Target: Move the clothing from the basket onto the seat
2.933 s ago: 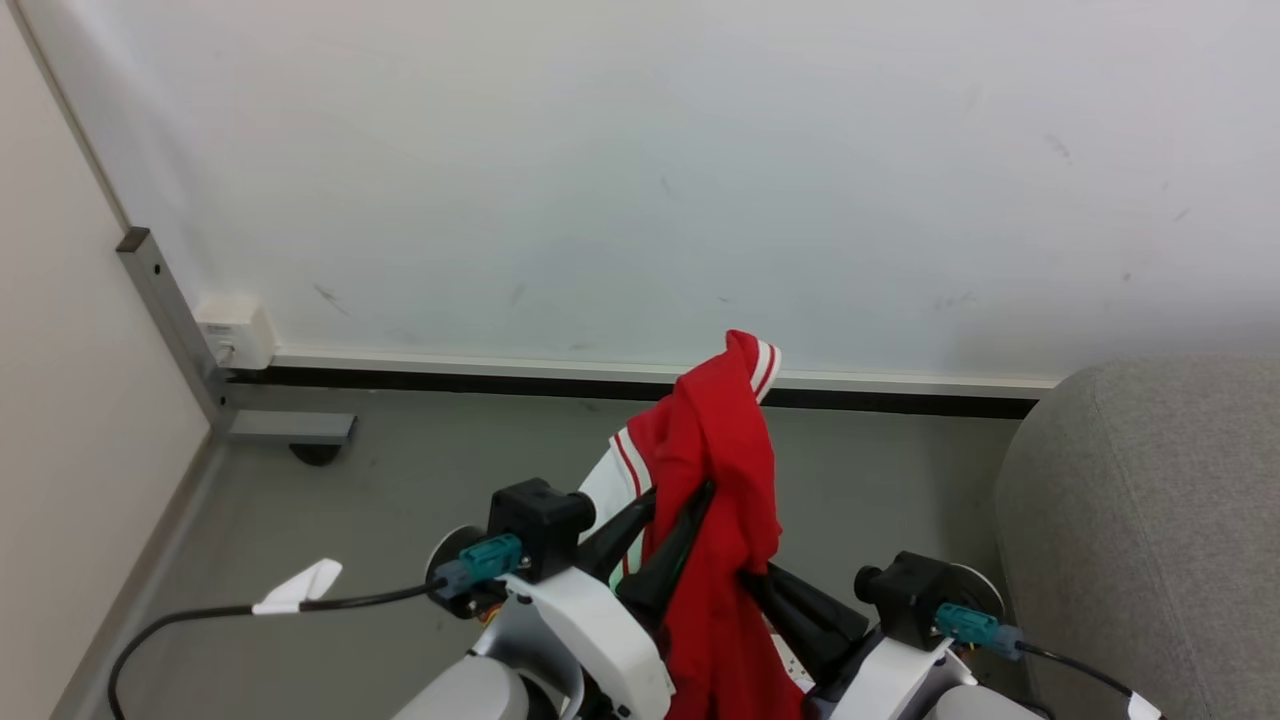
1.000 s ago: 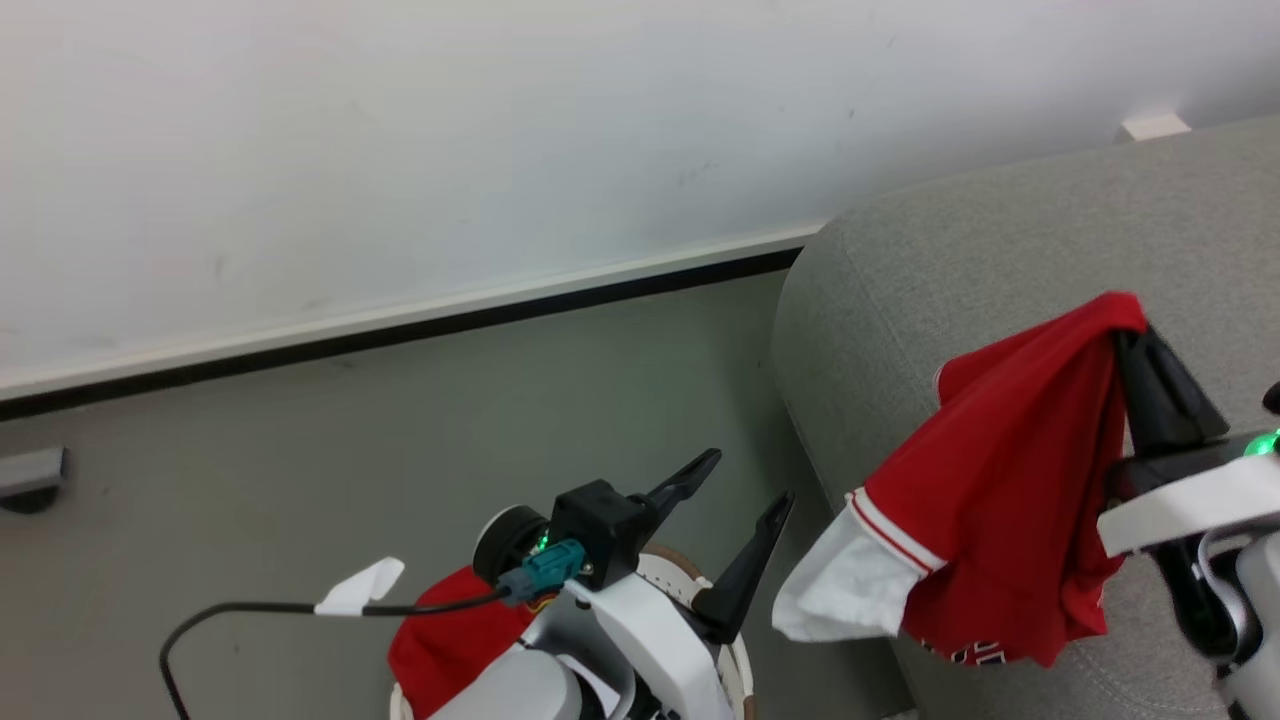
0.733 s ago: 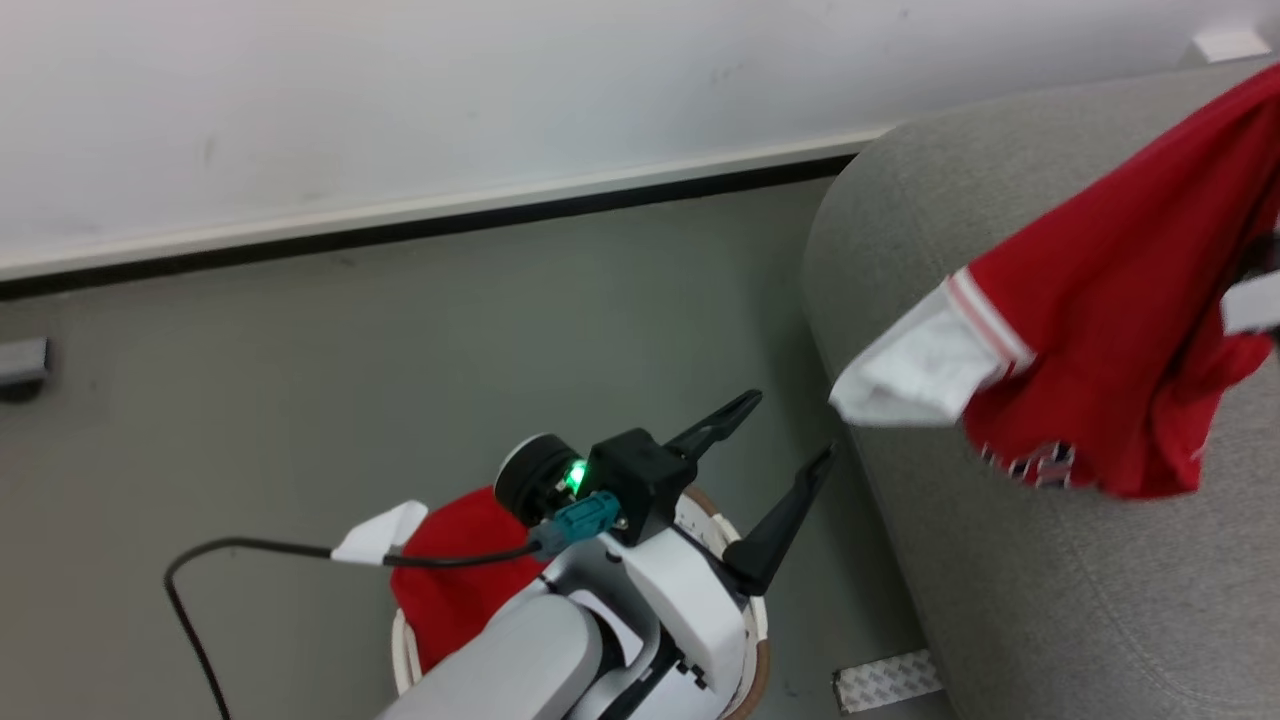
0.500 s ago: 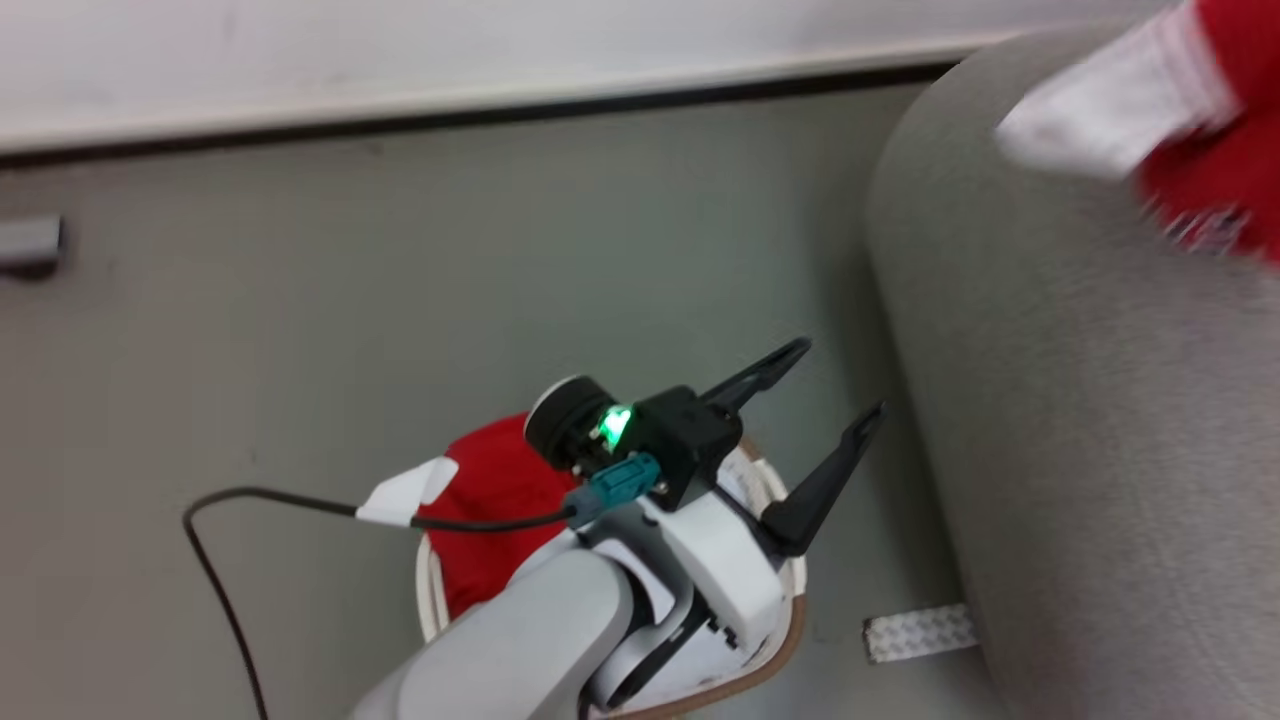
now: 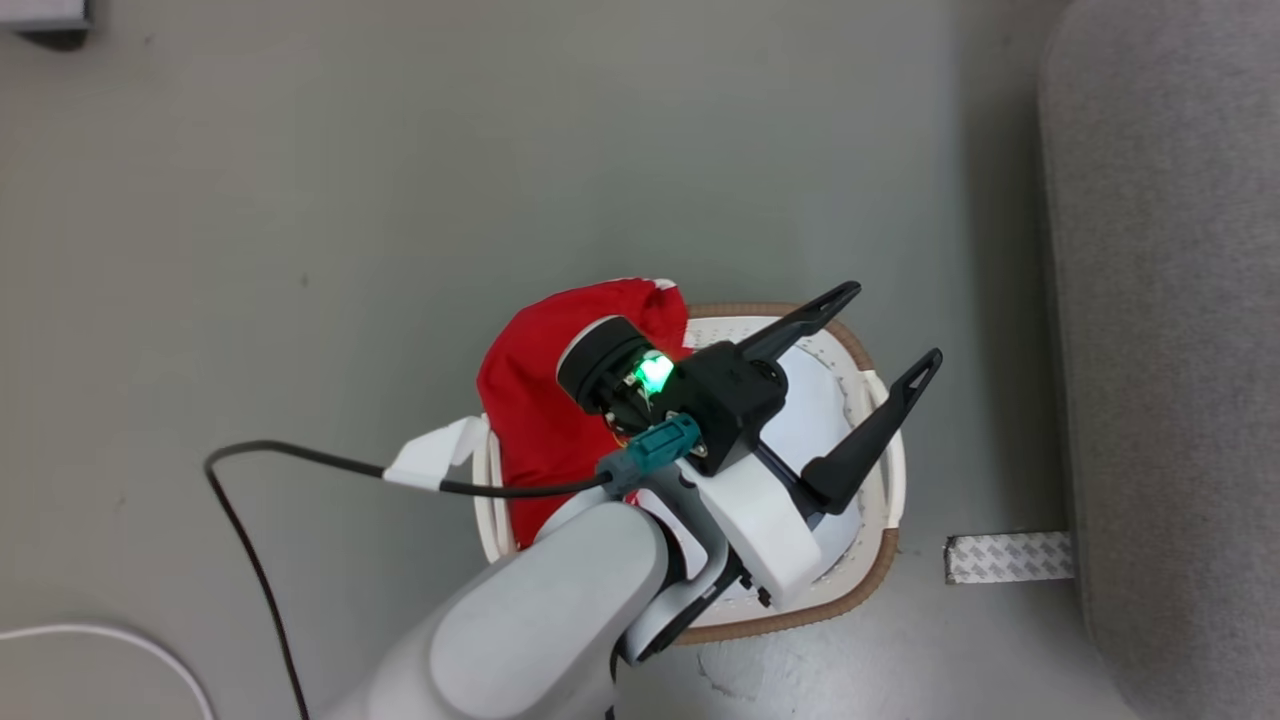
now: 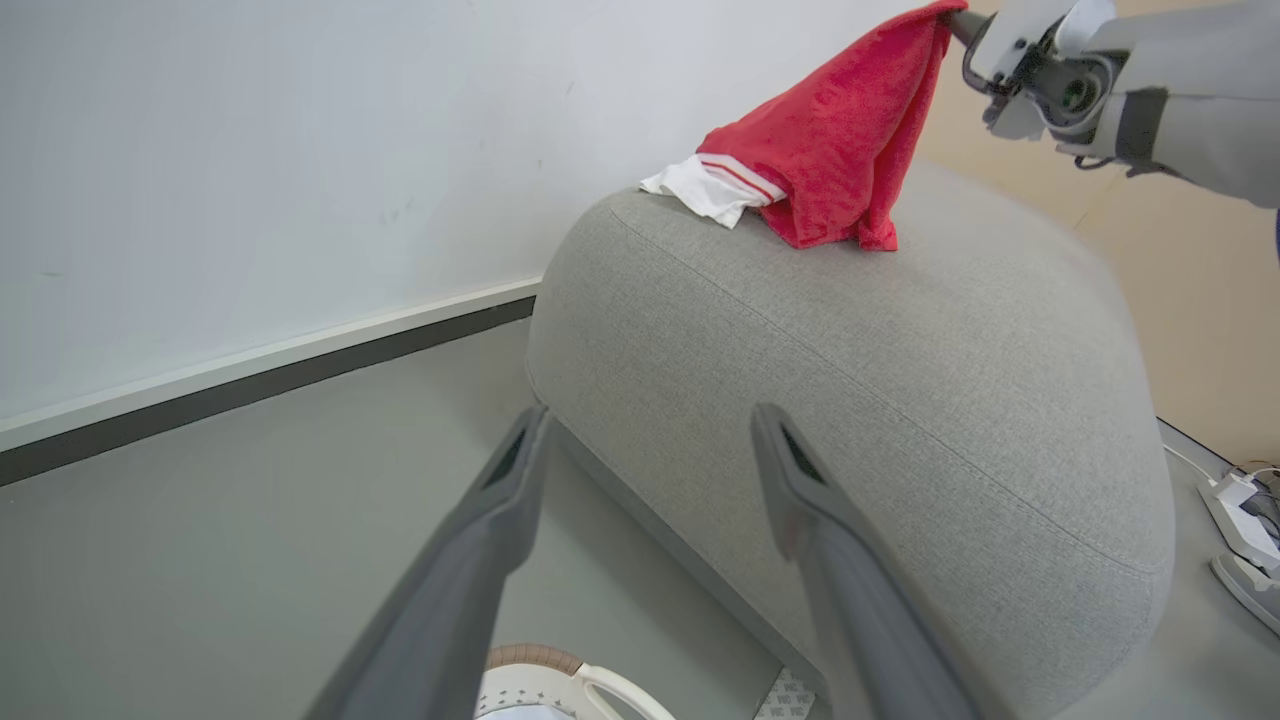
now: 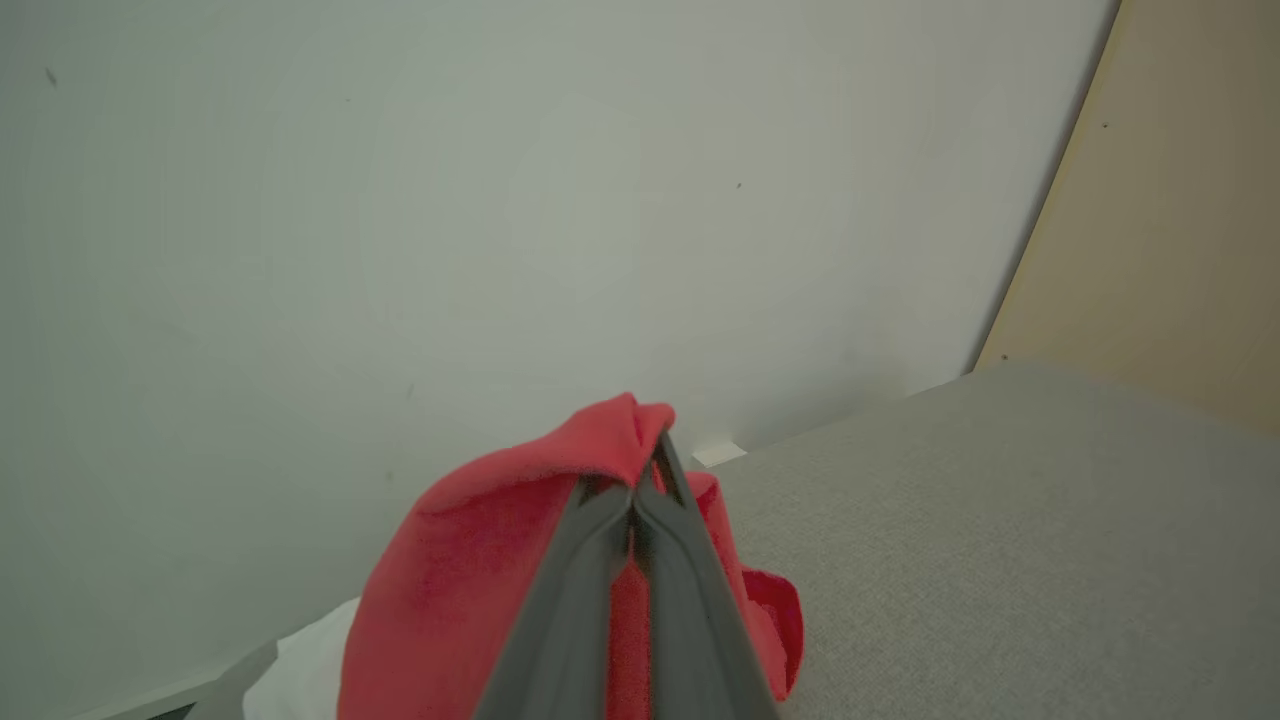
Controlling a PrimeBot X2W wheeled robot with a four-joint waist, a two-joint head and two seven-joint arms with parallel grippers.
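My right gripper [image 7: 648, 455] is pinched tight on a fold of a red garment [image 7: 450, 580], which hangs off the closed fingers like a small tent. In the left wrist view its lower folds and white sleeve seem to rest on the rounded top of the grey sofa [image 6: 850, 350], close to the wall. My left gripper [image 5: 896, 320] is spread wide and holds nothing. It hovers over the basket [image 5: 720, 309], which stands on the floor just beside the sofa. A second red garment [image 5: 530, 400] sits heaped in the basket's left half and bulges over the rim there. I expect this cloth to be light, limp and not at all fragile. It should slump as soon as I let go and may trail a sleeve that catches on the rim. For the next pick I would pinch a thick bunched ridge at the top of the heap, not a single layer, so it does not slip out. My own forearm covers much of the basket, so I cannot tell how far the heap runs or whether more lies beneath it. The pale surface [image 5: 835, 395] between my open fingers may be a pad or the basket floor. The sofa's sitting area is cut off, and I cannot see how deep my right grip goes.
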